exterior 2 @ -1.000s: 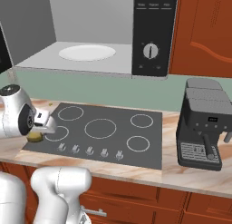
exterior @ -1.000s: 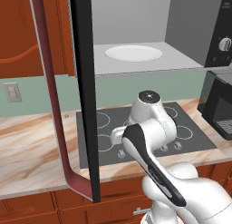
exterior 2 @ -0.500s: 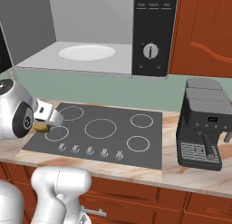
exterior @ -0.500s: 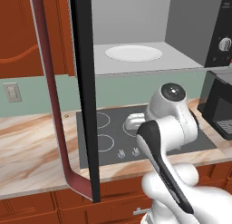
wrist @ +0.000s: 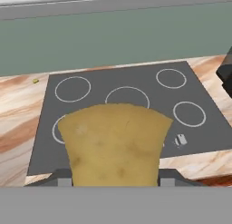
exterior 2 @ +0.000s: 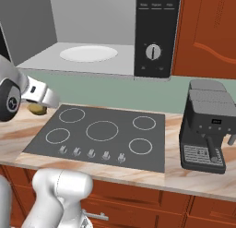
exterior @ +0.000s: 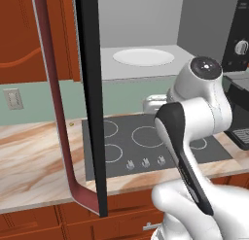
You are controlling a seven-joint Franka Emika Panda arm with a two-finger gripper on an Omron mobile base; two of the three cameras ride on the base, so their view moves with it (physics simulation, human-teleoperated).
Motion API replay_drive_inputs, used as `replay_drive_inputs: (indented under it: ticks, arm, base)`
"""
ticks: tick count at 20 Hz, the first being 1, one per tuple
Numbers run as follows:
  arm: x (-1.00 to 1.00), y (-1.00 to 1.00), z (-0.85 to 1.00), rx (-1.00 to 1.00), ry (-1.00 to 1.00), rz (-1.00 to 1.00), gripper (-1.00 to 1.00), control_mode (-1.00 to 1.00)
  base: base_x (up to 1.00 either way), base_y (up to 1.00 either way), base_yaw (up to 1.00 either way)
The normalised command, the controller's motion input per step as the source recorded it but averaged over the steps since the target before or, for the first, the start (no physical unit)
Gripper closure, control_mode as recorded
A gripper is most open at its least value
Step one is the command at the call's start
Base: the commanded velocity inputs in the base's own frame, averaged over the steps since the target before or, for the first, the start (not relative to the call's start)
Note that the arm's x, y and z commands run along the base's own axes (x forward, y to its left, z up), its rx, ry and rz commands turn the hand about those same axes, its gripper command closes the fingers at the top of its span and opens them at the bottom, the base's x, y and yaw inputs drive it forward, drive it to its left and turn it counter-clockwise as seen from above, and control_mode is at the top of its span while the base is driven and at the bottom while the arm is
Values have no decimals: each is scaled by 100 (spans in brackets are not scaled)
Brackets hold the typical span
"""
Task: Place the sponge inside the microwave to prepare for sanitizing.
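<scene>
1. The microwave [exterior 2: 92,38] is the big one here: door swung wide, grey cavity with the white plate [exterior 2: 88,53] bare and waiting.
2. Cooktop [exterior 2: 101,135] sits right below it on the counter, coffee machine [exterior 2: 207,125] off to the right.
3. The gripper [exterior 2: 39,102] hangs in front of the middle of the cooktop, lower than the microwave floor.
4. The sponge [wrist: 115,143] is clamped between the jaws, so it's in the air, not inside yet.
5. Risk, I reckon: going straight in from this height would bump the sponge on the front lip, or the arm clips the open door [exterior: 90,98].
</scene>
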Motion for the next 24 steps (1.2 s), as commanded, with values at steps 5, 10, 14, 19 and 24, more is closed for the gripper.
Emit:
replay_drive_inputs:
  ticks: [5,10,14,19,24]
  arm:
    - [-17,-9,48,-3,-13,-2,100,-100]
    - [-1,-12,48,-6,-8,-1,100,-100]
    - [6,-5,51,-9,-1,0,100,-100]
    - [0,-3,34,-2,-5,0,100,-100]
    - [5,-5,0,6,-9,0,100,-100]
  base:
    - [0,0,0]
    - [0,0,0]
    - [0,0,0]
    - [0,0,0]
    - [0,0,0]
